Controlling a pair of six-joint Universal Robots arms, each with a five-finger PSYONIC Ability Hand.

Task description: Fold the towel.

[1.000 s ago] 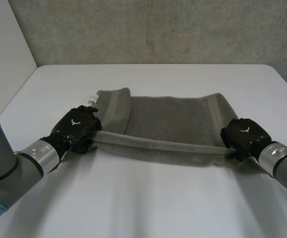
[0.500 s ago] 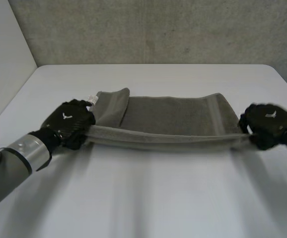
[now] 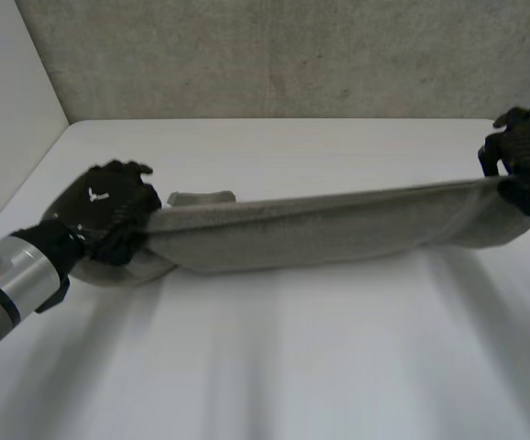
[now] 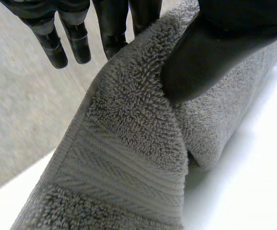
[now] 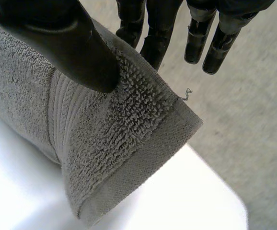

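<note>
The grey towel [image 3: 329,231] hangs stretched in a long band above the white table [image 3: 274,367], held at both ends. My left hand [image 3: 107,211] grips its left end; in the left wrist view the thumb [image 4: 210,57] presses the towel's [image 4: 129,139] edge against the fingers [image 4: 114,28]. My right hand [image 3: 526,165] is raised at the far right, holding the other end. There the thumb [image 5: 71,48] pinches a corner of the towel [image 5: 105,143] against the fingers [image 5: 148,33].
A small fold of the towel [image 3: 201,197] still rests on the table behind the band. A grey concrete wall [image 3: 274,55] rises beyond the table's far edge. The table's left edge runs close to my left arm [image 3: 8,284].
Both hands have lifted and moved apart, the right one up and far to the right. The towel's near edge has come off the table and is now pulled taut between them.
</note>
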